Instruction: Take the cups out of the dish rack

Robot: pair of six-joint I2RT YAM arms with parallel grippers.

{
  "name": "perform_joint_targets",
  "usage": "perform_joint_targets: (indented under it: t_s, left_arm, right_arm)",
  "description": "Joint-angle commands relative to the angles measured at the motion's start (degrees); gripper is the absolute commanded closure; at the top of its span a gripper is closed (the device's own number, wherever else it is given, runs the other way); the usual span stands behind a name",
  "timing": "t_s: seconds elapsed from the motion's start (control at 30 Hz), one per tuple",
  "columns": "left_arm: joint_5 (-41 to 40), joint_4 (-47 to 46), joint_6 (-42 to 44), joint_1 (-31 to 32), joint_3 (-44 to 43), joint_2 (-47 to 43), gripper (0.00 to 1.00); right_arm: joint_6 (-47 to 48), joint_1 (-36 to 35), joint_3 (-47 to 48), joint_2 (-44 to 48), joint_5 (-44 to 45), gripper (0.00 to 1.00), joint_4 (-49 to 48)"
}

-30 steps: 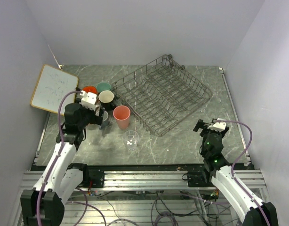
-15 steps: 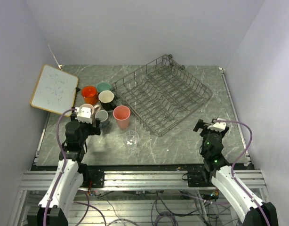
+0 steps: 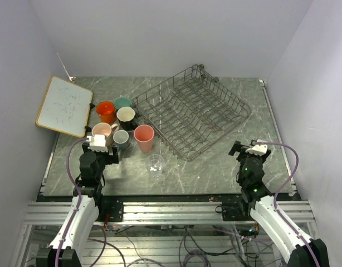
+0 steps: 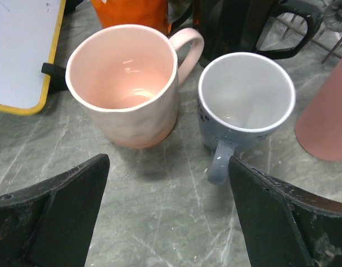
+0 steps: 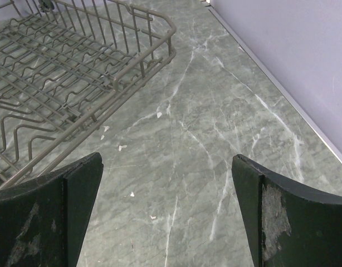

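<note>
The empty grey wire dish rack [image 3: 193, 111] stands at the back middle, and its corner shows in the right wrist view [image 5: 65, 72]. All cups stand on the table to its left: orange [image 3: 106, 111], mint green [image 3: 122, 103], black [image 3: 126, 117], pale pink [image 3: 102, 130], grey-blue [image 3: 121, 137], pink tumbler [image 3: 143, 138] and clear glass [image 3: 155, 164]. My left gripper [image 3: 104, 149] is open and empty, just short of the pale pink mug [image 4: 123, 83] and the grey-blue cup [image 4: 246, 100]. My right gripper [image 3: 242, 149] is open and empty over bare table [image 5: 168, 189].
A wood-framed whiteboard [image 3: 64, 105] leans at the far left, beside the cups, and its edge shows in the left wrist view [image 4: 20, 50]. The table's right edge and wall [image 5: 282, 72] run close to my right gripper.
My left gripper has drawn back toward the near edge, away from the grey-blue cup, which stays standing on the table. The right arm has not moved.
</note>
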State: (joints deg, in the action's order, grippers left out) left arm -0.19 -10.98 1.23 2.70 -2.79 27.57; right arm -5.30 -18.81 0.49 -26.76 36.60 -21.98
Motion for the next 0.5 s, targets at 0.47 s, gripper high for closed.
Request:
perform_joint_targets:
  t_s: [0.47]
  left_arm:
    - [-2.1, -3.6, -0.8, -0.5, -0.7, 0.2, 0.01]
  right_arm:
    - [0.3, 0.3, -5.1, -0.5, 0.2, 0.00, -1.3]
